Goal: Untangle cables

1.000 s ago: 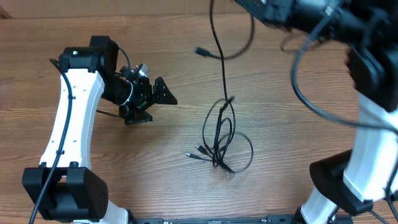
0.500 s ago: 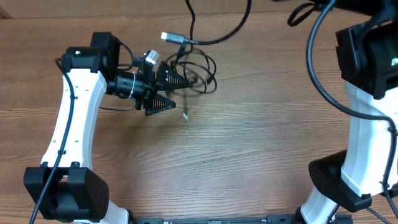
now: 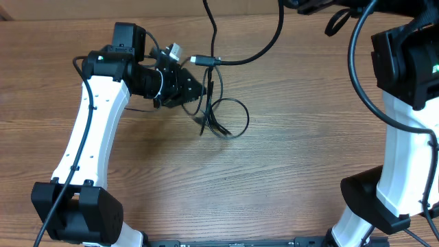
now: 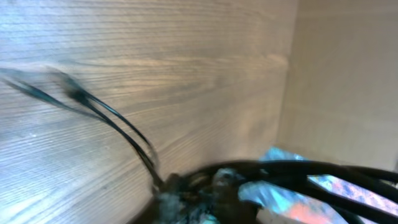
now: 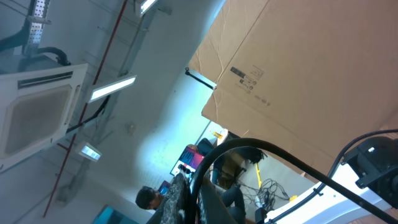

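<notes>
Standing at the table, you see the left gripper [image 3: 199, 90] with its two black wedge-shaped fingers closing on the thin black cables [image 3: 207, 108] where a few strands run side by side past its tips. The left wrist view is smeared, yet two strands can be made out leading into the dark fingers at the bottom. Just beyond the left gripper the cables open into one loose loop over the brown wood-grain table [image 3: 288, 178], with short ends crossing at the loop's edge.

A little farther from the left gripper, toward the table's back edge, a small silver-tipped plug [image 3: 199, 60] points toward the gripper's wrist. Its black cord sweeps away in a wide curve and leaves the overhead view. Behind the left gripper its white arm [image 3: 92, 137] bends back to a black base [image 3: 75, 216].

Well apart from the left gripper, across the table, stands the white and black right arm [image 3: 405, 137]. The right gripper [image 5: 196, 196] is closed. It shows only as a dark blur, and I cannot tell what it holds. Beyond it are a brown cardboard box [image 5: 311, 62] and ceiling lights [image 5: 115, 87].
</notes>
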Robot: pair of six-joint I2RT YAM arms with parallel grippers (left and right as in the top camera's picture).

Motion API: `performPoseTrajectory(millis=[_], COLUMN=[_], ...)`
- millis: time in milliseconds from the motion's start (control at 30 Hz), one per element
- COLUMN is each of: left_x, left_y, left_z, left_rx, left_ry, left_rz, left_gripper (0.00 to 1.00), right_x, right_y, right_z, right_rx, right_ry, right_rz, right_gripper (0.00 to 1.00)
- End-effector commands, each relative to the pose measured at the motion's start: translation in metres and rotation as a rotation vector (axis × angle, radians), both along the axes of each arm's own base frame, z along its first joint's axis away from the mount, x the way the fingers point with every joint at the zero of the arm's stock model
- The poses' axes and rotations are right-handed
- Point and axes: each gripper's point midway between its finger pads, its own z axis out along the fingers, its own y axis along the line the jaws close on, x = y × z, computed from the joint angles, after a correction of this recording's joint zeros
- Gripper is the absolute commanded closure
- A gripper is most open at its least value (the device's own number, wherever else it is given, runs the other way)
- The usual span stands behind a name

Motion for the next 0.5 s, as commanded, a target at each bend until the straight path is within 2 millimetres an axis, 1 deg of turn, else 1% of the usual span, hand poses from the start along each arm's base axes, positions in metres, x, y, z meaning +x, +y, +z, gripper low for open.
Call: performPoseTrajectory(millis=[0, 67, 133, 200, 267, 333, 433, 467], left_x=[0.011, 0.01, 0.012, 0.015, 0.018, 0.021, 0.028, 0.029], left_y=[0.01, 0.014, 0.021, 0.035, 0.053, 0.073, 0.105, 0.113], left_z=[-0.006, -0.009, -0.011, -0.007, 0.003, 0.021, 0.066, 0.083], left_rx=[0.079, 0.104, 0.131, 0.161, 0.195, 0.233, 0.274, 0.274], left_ry=[-0.01, -0.004, -0.006, -0.009, -0.013, -0.03, -0.11, -0.149], left_rz=[0.052, 0.061, 0.081, 0.117, 0.164, 0.219, 0.313, 0.339], left_gripper=[0.96, 0.96, 0.96, 0.96, 0.96, 0.96, 0.96, 0.96], right_x=[-0.017, -0.014, -0.005, 0.01, 0.028, 0.049, 0.073, 0.081], right_y=[-0.009, -0.014, -0.022, -0.037, -0.054, -0.078, -0.114, -0.13], right_z=[0.011, 0.01, 0.005, -0.009, -0.026, -0.049, -0.083, -0.099], right_rx=[0.011, 0.004, -0.018, -0.062, -0.104, -0.154, -0.226, -0.256], right_ry=[-0.041, -0.052, -0.058, -0.03, 0.018, 0.067, 0.147, 0.2], right_rz=[-0.003, -0.016, -0.043, -0.089, -0.147, -0.239, -0.38, -0.44], right_gripper=[0.96, 0.96, 0.96, 0.96, 0.96, 0.96, 0.96, 0.96])
